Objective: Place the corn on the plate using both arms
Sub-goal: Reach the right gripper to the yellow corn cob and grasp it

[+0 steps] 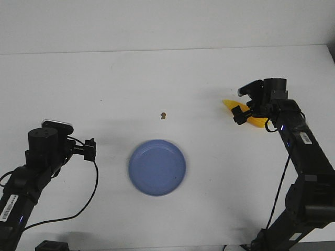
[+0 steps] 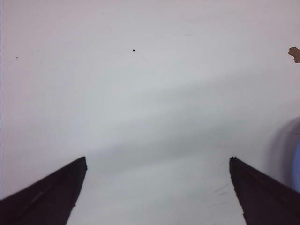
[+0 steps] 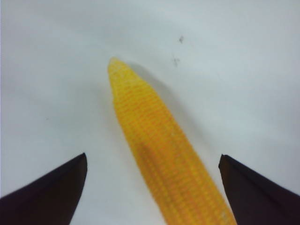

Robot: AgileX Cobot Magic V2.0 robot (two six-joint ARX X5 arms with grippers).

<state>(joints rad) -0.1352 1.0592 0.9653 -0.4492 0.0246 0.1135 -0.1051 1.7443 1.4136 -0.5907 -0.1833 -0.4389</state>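
The yellow corn (image 1: 229,104) lies on the white table at the right, partly hidden under my right gripper (image 1: 242,115). In the right wrist view the corn (image 3: 159,145) runs between the two open fingers (image 3: 56,187), its pointed end away from the wrist; the fingers do not touch it. The periwinkle-blue plate (image 1: 157,167) sits empty in the middle front of the table. My left gripper (image 1: 90,150) is open and empty, well above the table to the left of the plate. The left wrist view shows only bare table between its fingers (image 2: 51,197), with the plate's rim (image 2: 296,159) at the picture's edge.
A tiny brown speck (image 1: 164,115) lies on the table beyond the plate; it also shows in the left wrist view (image 2: 294,54). The table's far edge meets a white wall. A black cable (image 1: 89,193) loops from the left arm over the table.
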